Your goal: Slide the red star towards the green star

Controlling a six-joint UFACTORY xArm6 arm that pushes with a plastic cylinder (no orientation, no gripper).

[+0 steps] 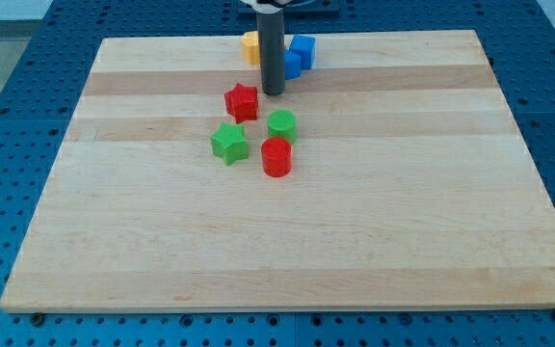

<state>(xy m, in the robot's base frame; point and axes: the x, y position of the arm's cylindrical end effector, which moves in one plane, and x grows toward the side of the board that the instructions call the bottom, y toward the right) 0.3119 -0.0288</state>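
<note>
The red star [242,101] lies on the wooden board [287,241] near the view's top centre. The green star [228,143] lies just below it, slightly to the view's left, with a small gap between them. My tip [274,93] stands just to the right of the red star and a little above it, close to it but apart from it. The rod rises straight up out of the view's top.
A green round block [281,125] and a red cylinder [277,157] lie right of the green star. A yellow block [251,46] and blue blocks [300,53] sit behind the rod near the board's top edge.
</note>
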